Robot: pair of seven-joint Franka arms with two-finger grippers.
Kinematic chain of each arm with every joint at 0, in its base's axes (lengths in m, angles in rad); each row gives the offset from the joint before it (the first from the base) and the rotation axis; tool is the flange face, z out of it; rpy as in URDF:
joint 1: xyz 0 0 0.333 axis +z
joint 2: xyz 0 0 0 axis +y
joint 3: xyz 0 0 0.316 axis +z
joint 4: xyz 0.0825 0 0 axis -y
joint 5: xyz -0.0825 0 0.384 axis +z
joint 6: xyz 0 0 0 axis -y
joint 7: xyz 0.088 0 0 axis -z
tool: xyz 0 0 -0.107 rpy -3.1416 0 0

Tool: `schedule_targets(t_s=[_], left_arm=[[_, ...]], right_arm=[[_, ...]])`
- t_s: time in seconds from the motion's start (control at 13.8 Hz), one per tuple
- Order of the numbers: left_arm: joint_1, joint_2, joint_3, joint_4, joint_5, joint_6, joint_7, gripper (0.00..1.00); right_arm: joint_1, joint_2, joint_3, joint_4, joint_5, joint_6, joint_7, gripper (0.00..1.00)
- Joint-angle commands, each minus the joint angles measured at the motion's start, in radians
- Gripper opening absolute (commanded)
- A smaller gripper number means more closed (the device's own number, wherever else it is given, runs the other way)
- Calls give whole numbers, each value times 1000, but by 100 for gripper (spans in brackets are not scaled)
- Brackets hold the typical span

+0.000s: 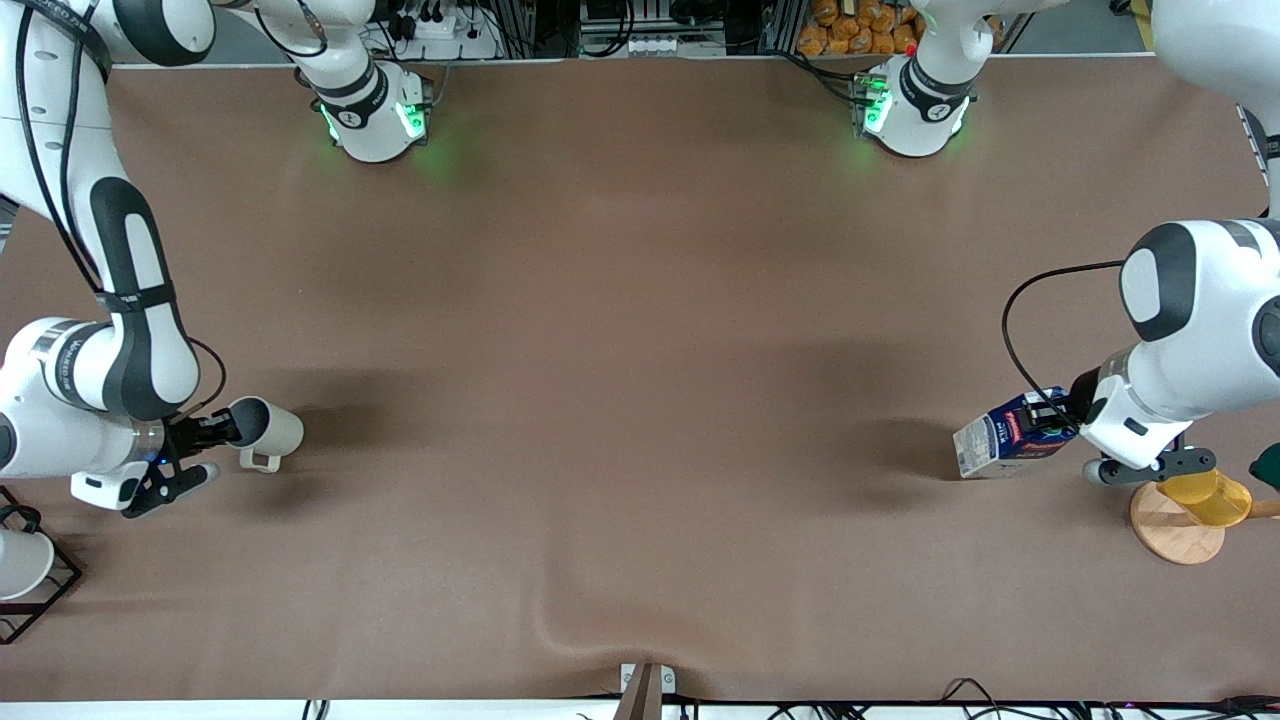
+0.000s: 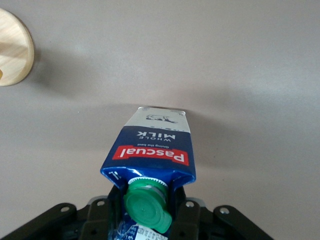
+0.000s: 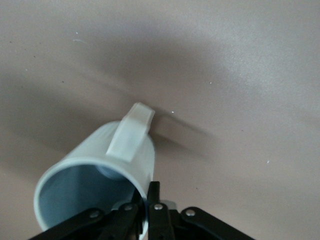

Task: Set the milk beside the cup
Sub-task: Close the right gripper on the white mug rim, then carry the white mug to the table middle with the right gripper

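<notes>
You have the milk (image 1: 1008, 440) clamped in the left gripper (image 1: 1058, 415) at the left arm's end of the table, the fingers closed on the top of the carton around its green cap (image 2: 147, 206). The carton is about upright, its base pointing down toward the table and its red label band (image 2: 150, 154) showing in the left wrist view; you cannot tell from the front view whether its lower edge touches the brown table (image 1: 640, 400) or hangs just above it. Just beside that gripper, nearer to the front camera, a yellow cup (image 1: 1210, 497) hangs on a wooden mug stand with a round base. At the right arm's end of the table, your right gripper (image 1: 222, 430) is pinched together on the rim of the cup (image 1: 268, 432), one finger inside the grey interior and one outside, as the right wrist view shows. The cup is about upright with its mouth turned toward the gripper and its handle (image 3: 131, 132) sticking out toward the front camera. The milk and the cup are well apart, at the two ends of the table. Nearer to the front camera than the right gripper, a white cup (image 1: 20, 562) stands in a black wire frame (image 1: 45, 590) at the table's edge.
</notes>
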Motion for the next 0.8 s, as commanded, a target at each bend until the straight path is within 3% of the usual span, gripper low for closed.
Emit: schedule_targets(t_s=[0.0,0.29,0.73], left_arm=[[-2,-30,-5,12,20,-34,4,37],[1,-33,-19,35,20,-74,4,37],[-1,-64,-28,35,20,-83,5,37]], right_arm=[[-1,-26,13,29,-10,-85,-17,0],[17,-38,35,155,-3,-256,-66,0],[136,-114,92,195,-3,-313,-68,0]])
